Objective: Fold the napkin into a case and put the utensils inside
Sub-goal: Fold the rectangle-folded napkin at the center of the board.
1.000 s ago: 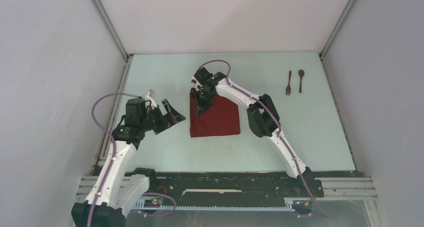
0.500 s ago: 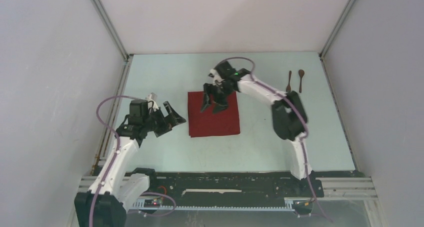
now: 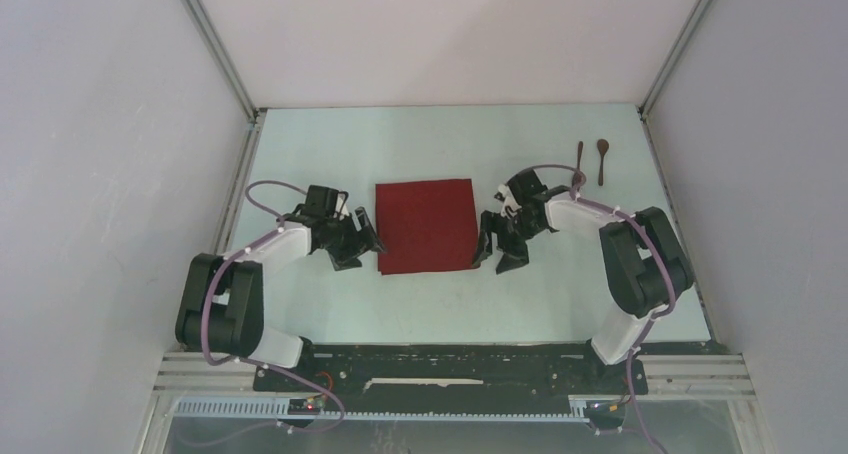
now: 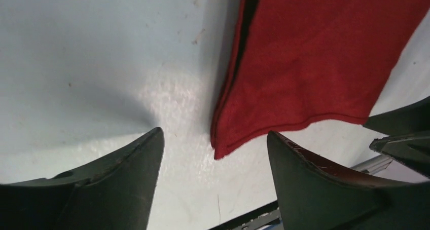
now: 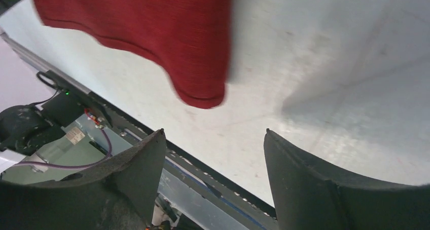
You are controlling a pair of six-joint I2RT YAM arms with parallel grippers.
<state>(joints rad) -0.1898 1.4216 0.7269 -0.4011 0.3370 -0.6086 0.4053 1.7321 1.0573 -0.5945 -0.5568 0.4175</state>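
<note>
napkin [image 3: 425,224] lies folded flat mid-table [image 3: 300,154]; left gripper [image 3: 360,249] and right gripper [image 3: 497,256] each spread wide and empty, straddling its near corners, probably lining up another fold; fork [image 3: 578,166] and spoon [image 3: 602,161] wait far-right

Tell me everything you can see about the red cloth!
The napkin is dark red, soft-looking cloth with stitched hems. It lies flat on the pale table, roughly square, and its left edge shows doubled layers, so it is folded. Only the table touches it; the left gripper and right gripper sit open beside its near corners.
</note>
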